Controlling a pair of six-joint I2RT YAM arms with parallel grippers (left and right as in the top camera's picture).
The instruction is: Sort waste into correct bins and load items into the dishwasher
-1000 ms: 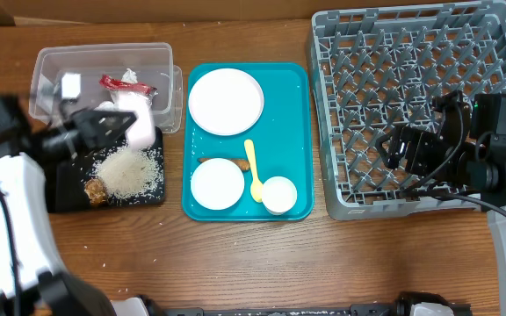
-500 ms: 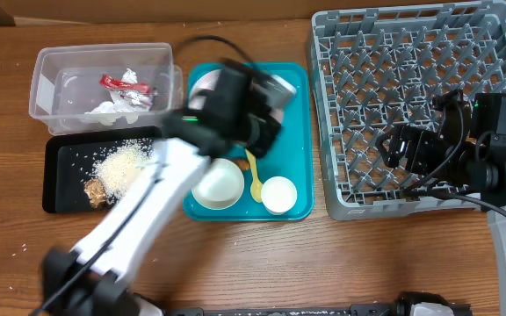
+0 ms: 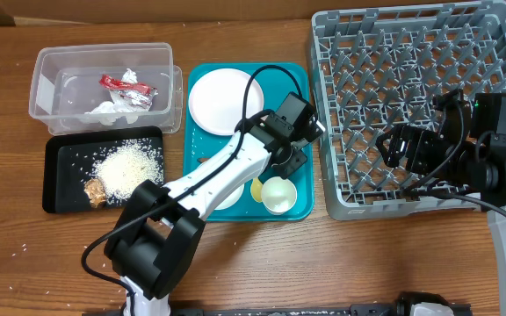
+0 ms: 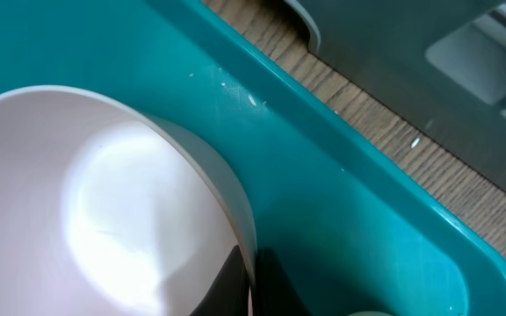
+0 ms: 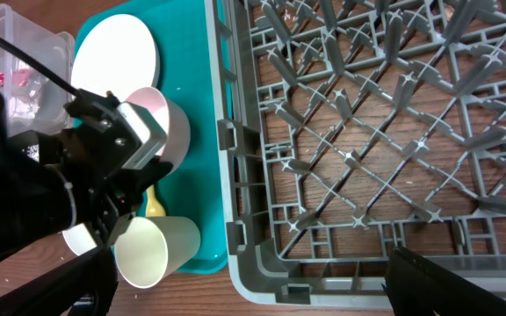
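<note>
My left gripper (image 3: 292, 147) is over the right side of the teal tray (image 3: 299, 83), shut on the rim of a pale-pink bowl (image 4: 104, 219). The rim sits between its fingers in the left wrist view (image 4: 251, 285). The bowl (image 5: 172, 123) and left gripper (image 5: 134, 149) also show in the right wrist view. A large plate (image 3: 225, 101), a small plate (image 3: 228, 195), a cup (image 3: 279, 194) and a yellow spoon (image 3: 256, 187) lie on the tray. My right gripper (image 3: 402, 149) is open and empty over the grey dish rack (image 3: 411, 96).
The clear tub (image 3: 60, 66) holds a red wrapper (image 3: 126, 85) and tissue (image 3: 105, 108). The black tray (image 3: 60, 175) holds rice (image 3: 128, 167) and a brown lump (image 3: 95, 190). A few rice grains (image 3: 20, 250) lie on the table. The carrot stick is hidden.
My left arm has swung right from the black tray to the teal tray, carrying the bowl. The right arm has not moved.
</note>
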